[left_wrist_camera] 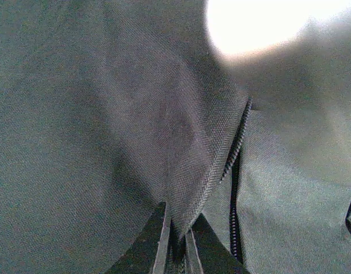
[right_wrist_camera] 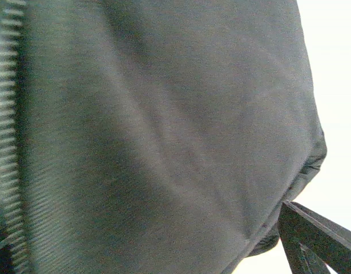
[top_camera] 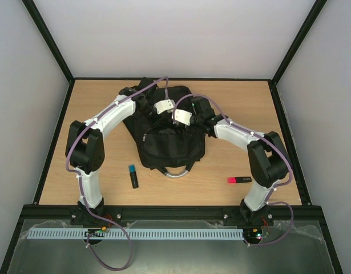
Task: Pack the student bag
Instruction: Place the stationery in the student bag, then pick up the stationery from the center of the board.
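The student bag [top_camera: 170,145], a large black backpack, lies in the middle of the table with its grey loop handle [top_camera: 176,173] toward me. Both arms reach over its far half. In the left wrist view my left gripper [left_wrist_camera: 178,227] is shut on a raised fold of the bag's black fabric, right beside an open zipper [left_wrist_camera: 235,154]. In the right wrist view my right gripper [right_wrist_camera: 140,225] stands wide open against the bag; only one finger [right_wrist_camera: 312,240] shows clearly at the lower right. Dark fabric fills that view, with zipper teeth [right_wrist_camera: 7,85] along the left edge.
A black marker with a blue cap [top_camera: 133,176] lies on the wooden table left of the bag's near end. A red highlighter [top_camera: 239,180] lies to the right, close to the right arm's base. Black frame posts border the table.
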You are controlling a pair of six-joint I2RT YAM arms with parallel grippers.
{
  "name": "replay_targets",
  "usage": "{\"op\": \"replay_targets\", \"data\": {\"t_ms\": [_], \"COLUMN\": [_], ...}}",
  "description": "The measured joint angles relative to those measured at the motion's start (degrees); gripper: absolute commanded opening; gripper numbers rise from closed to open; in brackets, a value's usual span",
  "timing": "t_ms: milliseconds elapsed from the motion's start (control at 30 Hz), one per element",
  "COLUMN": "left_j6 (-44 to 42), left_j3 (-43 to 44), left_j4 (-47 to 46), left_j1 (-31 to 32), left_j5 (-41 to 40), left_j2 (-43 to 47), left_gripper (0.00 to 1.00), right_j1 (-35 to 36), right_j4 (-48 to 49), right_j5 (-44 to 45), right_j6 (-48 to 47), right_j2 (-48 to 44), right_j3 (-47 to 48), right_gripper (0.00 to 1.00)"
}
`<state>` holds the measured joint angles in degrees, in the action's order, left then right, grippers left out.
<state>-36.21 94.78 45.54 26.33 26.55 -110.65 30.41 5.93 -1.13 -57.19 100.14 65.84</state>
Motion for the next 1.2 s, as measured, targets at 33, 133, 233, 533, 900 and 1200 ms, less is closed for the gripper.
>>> {"op": "replay_targets", "data": {"t_ms": [33, 133, 233, 533, 900, 1200], "left_j6": [0.02, 0.09, 0.24, 0.52, 1.42, 2.40], "left_j3": [0.00, 0.00, 0.00, 0.00, 0.00, 0.04], "left_j4": [0.00, 0.00, -0.02, 0.00, -0.04, -0.04], "left_j1": [0.00, 0.00, 0.00, 0.00, 0.00, 0.00], "left_j5": [-0.02, 0.02, 0.09, 0.13, 0.37, 0.85], "left_j2": [0.00, 0.00, 0.00, 0.00, 0.00, 0.00], "left_gripper": [0.02, 0.02, 0.02, 0.02, 0.02, 0.02], "right_j1": [0.00, -0.02, -0.02, -1.20, -17.94, -26.60], "right_j4": [-1.51, -8.24, -14.86, -31.01, -52.50, -62.23], "right_j5": [-1.09, -4.81, -8.46, -16.70, -13.88, -1.97], "right_j6": [0.04, 0.83, 1.62, 5.84, -0.57, -9.57], "right_j2": [-0.44, -2.32, -4.79, -17.68, -19.41, -26.16], "right_j3": [0.09, 0.96, 2.12, 0.74, -1.90, -12.92], "right_gripper": [0.99, 0.99, 0.99, 0.99, 0.91, 0.83]}}
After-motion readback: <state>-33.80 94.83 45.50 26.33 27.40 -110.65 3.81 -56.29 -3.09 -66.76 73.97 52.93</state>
